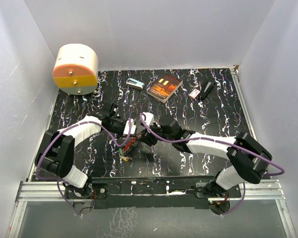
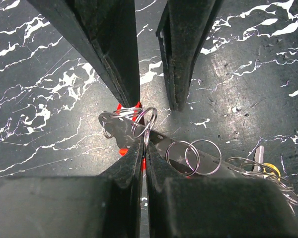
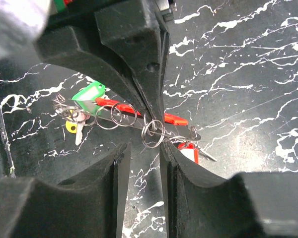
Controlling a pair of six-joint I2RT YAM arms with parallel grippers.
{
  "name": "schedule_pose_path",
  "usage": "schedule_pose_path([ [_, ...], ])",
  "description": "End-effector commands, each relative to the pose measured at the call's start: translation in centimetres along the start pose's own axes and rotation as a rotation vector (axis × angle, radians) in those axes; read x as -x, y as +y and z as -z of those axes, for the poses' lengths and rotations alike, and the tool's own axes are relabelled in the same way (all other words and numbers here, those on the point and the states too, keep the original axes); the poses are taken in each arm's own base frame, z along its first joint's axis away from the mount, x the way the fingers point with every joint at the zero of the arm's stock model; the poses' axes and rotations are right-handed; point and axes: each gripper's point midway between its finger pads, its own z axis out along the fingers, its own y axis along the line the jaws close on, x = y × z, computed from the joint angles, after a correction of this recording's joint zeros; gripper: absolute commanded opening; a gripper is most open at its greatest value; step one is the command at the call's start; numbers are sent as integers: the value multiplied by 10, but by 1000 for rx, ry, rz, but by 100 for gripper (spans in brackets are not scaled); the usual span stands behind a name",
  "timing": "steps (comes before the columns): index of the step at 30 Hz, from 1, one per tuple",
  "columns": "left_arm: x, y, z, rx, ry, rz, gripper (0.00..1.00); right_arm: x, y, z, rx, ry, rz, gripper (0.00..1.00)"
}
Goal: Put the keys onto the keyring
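Two grippers meet over the keys (image 1: 128, 148) on the black marbled table (image 1: 213, 119), near its front middle. The left gripper (image 2: 144, 145) is pressed together on a split ring on the flat metal keyring bar (image 2: 116, 130); the right gripper (image 3: 145, 151) is narrowly spread, with one split ring (image 3: 153, 134) at its tips. One green key head (image 3: 89, 92) and one yellow key head (image 3: 74, 130) are visible.

**Lighting and picture quality**

Overhead view: bright, even, diffuse light off the white walls, with soft shadows under both arms. Table (image 1: 218, 114): glossy black marbled top, with a dull grey sheen right of centre in the left wrist view. Wrist views: dimmer. Own fingers (image 2: 79, 203): near-black, featureless, soft-edged along the bottom edge. Split rings (image 2: 193, 157): sharp, with bright glints. Right wrist view, top left corner: pale grey blur.
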Motion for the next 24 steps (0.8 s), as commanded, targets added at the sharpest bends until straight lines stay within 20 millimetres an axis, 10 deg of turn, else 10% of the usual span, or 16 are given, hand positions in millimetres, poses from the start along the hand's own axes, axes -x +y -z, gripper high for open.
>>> schedule_pose_path([
  [1, 18, 4, -1, -7, -66, -13, 0, 44, -1, -6, 7, -141, 62, 35],
  [24, 23, -4, 1, -35, -82, 7, 0, 46, -9, -13, -33, -152, 52, 17],
])
